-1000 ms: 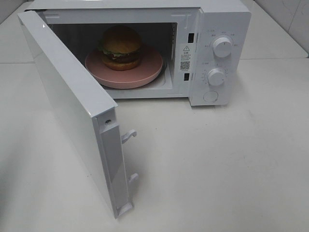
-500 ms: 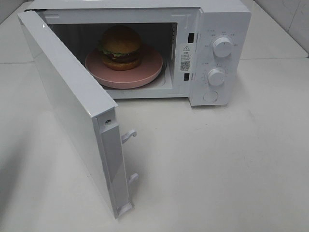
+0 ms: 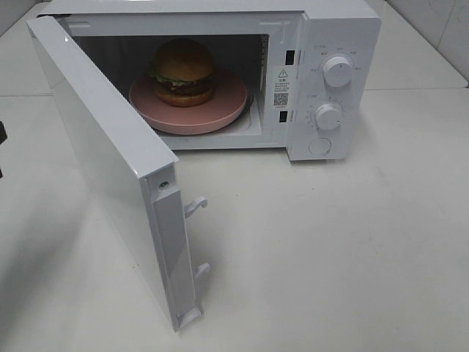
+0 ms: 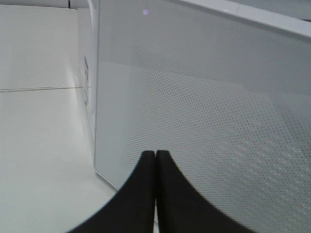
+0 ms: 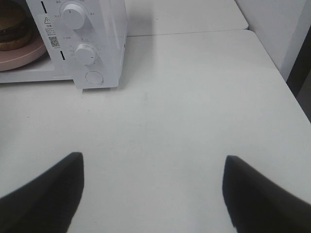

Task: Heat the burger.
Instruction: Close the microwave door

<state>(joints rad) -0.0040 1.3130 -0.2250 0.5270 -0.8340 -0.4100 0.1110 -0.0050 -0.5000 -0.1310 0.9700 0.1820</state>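
your burger [image 3: 183, 72] sits upright on the pink plate [image 3: 223, 110], a little left of the plate's middle in the high view, and the plate rests inside the cavity of the white microwave [image 3: 341, 26]. the microwave door [image 3: 102, 161] stands swung wide open, hinged on the left, with its latch hooks [image 3: 195, 207] sticking out of the free edge. on the control panel to the right of the cavity you have an upper knob [image 3: 337, 71], a lower knob [image 3: 328, 116] and a round button [image 3: 320, 146] beneath them. the oven stands at the back of a white table [image 3: 352, 257]. your left gripper [image 4: 155, 158] has its fingers pressed flat together with nothing between them, still well short of the outer face of the door, with a clear gap of table between. your right gripper [image 5: 153, 165] hangs over the table in front of and to the right of the panel, fingers [image 5: 53, 184] spread wide, holding nothing.
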